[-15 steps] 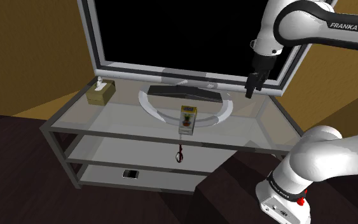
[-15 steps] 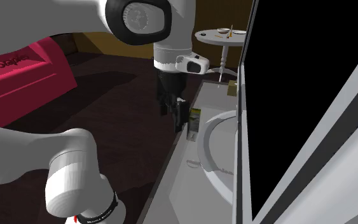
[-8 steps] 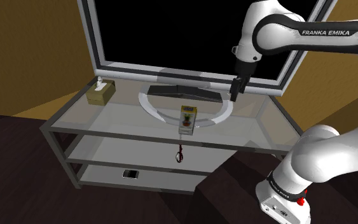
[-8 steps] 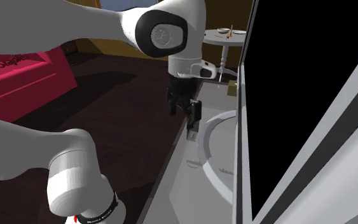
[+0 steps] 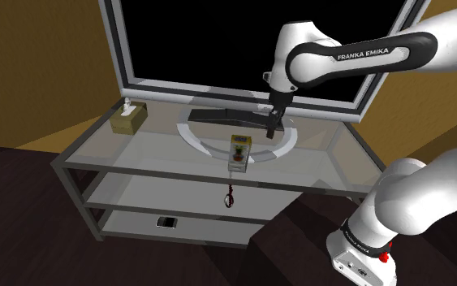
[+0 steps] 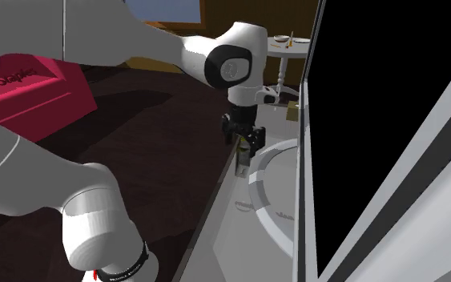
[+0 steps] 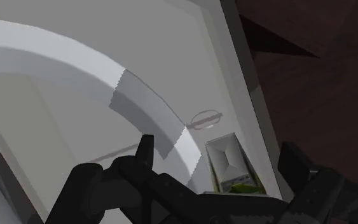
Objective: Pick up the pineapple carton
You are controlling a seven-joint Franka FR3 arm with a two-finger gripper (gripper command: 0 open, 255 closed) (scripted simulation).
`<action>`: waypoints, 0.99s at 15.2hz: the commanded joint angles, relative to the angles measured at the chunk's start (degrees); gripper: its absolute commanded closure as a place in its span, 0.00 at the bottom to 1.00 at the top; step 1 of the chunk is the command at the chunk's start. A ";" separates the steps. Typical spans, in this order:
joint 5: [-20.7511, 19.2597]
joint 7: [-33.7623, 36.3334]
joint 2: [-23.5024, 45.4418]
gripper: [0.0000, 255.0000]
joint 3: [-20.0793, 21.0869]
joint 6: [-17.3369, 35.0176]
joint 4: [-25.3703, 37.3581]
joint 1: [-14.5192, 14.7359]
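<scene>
My gripper (image 5: 272,123) hangs open over the glass top (image 5: 137,150) of the TV stand w/ nothing in it. In the wrist view the fingers (image 7: 146,147) stand well apart, only air btw them.

The pineapple carton (image 5: 239,151) stands upright near the top's front edge, about mid-frame in the shoulder view, just beside the outer rim of the curved ring base (image 5: 196,135). From my tool it lies down and left in that frame, i.e. lower and nearer the front edge. In the wrist view the pineapple carton (image 7: 226,158) sits beyond the fingers, roughly in line w/ the gap, its folded top facing me.

Its long axis is vertical, so I reckon a top-down close across the narrow faces: shift toward the front edge, then drop.

Room looks open above the carton and on both sides. The tissue box (image 5: 127,119) is well apart at upper left, and the screen (image 5: 218,49) is behind, no issue.

Watch-outs, imo: the front edge is close, so a nudge could tip the carton off. The ring base is also near one finger's path.
</scene>
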 commanded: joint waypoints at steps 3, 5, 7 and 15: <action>1.00 -2.61 7.43 0.00 1.46 5.77 2.50 2.46; 1.34 -4.02 10.97 0.00 2.16 8.22 3.97 3.53; 1.45 -4.54 12.61 0.00 2.46 9.91 4.07 3.91; 1.36 -4.45 14.91 0.00 2.56 15.25 1.02 3.90</action>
